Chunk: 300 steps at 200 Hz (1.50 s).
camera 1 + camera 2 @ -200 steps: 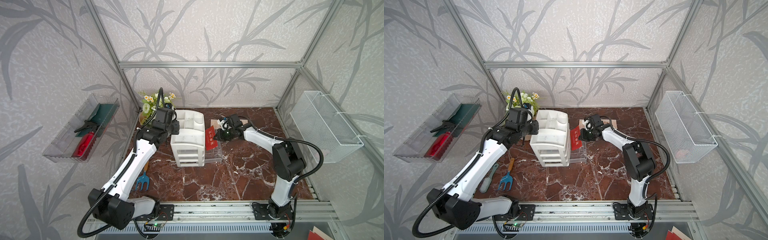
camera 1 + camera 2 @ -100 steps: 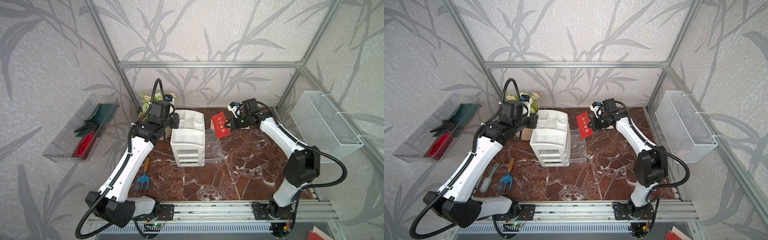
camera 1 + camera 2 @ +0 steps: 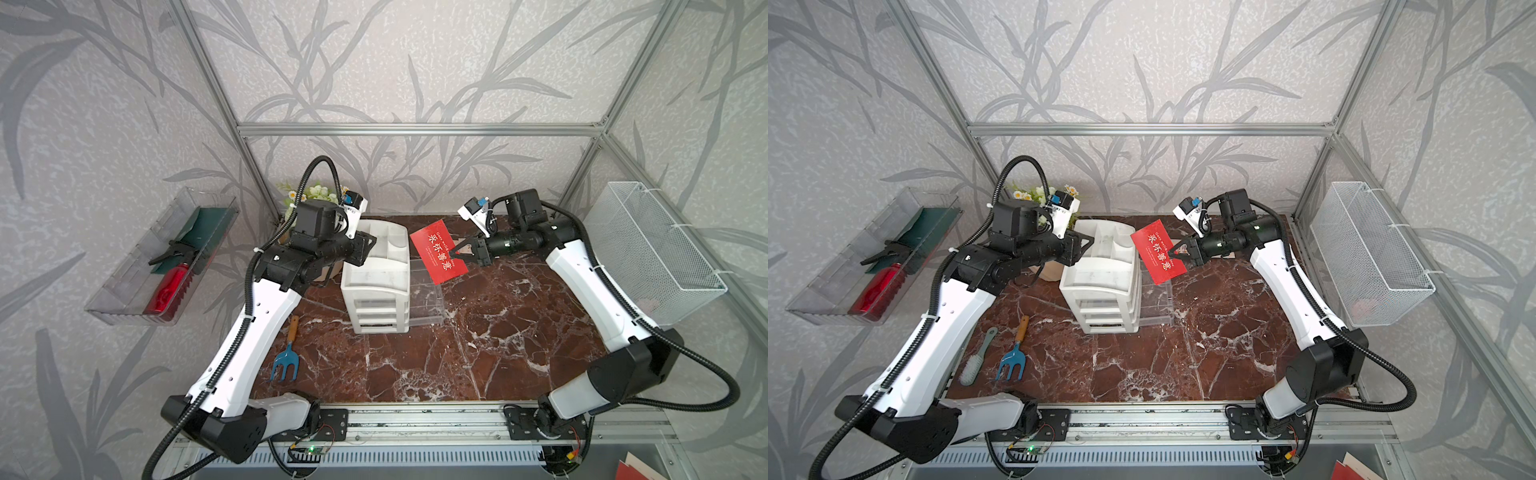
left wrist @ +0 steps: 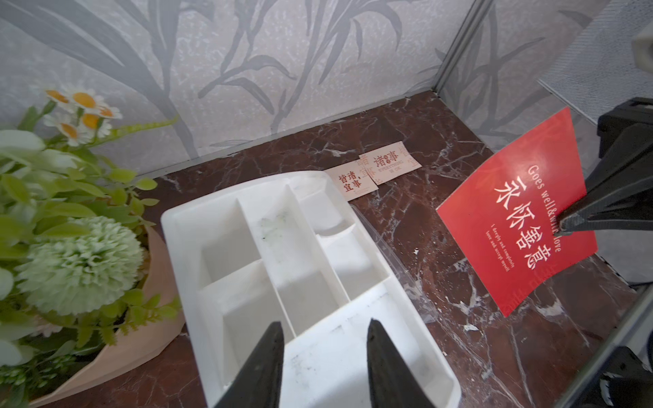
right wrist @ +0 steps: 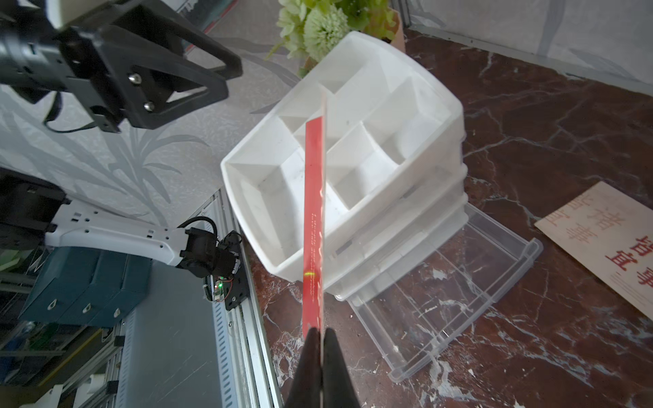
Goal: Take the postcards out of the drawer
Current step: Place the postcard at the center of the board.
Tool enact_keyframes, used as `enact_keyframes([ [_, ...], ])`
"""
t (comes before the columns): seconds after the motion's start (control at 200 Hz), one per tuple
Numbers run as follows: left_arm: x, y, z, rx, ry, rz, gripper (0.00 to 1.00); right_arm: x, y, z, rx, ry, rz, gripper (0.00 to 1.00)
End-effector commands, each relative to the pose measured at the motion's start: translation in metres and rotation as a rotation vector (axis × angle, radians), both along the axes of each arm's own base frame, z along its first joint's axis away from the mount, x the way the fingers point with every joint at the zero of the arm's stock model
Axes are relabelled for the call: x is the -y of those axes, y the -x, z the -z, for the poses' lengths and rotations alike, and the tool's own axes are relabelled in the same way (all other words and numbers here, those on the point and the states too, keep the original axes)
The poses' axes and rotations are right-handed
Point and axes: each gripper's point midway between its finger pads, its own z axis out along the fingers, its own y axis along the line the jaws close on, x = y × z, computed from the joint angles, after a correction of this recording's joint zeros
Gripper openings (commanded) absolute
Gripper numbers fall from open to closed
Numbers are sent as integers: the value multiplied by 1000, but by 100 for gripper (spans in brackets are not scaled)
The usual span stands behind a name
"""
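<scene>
Red-brown veined marble desk [image 3: 498,332] is carrying a white plastic organiser [image 3: 376,286]; right fingers [image 5: 311,364] are clamping a glossy red rectangular postcard [image 3: 438,251] beside it, left fingers [image 4: 261,364] standing apart.

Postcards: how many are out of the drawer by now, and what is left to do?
Done: two beige cards lie on the table to the right of the organiser, and the pulled-out drawer looks empty. In hand: the right gripper is shut on the red card, held in the air, clear of the drawer. Left: setting that card down. The left gripper is open over the organiser, holding nothing.
</scene>
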Motion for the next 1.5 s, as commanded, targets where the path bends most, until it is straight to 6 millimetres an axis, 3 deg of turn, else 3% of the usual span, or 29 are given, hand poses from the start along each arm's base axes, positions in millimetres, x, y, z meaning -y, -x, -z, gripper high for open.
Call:
enact_keyframes([
  [0.0,23,26,-11,8,40,167,39,-10,38,-17,35,-77,-156,6],
  [0.375,54,58,-11,18,64,353,41,-26,57,-5,30,-50,-252,6],
  [0.77,72,69,-8,-24,109,458,43,-39,81,-4,68,-34,-346,6],
  [1.03,84,78,9,-111,109,526,44,-50,85,5,96,32,-390,5],
  [1.195,86,83,19,-143,98,545,38,-52,80,12,95,63,-390,5],
  [1.495,88,83,28,-145,95,556,14,-55,72,18,92,76,-369,6],
])
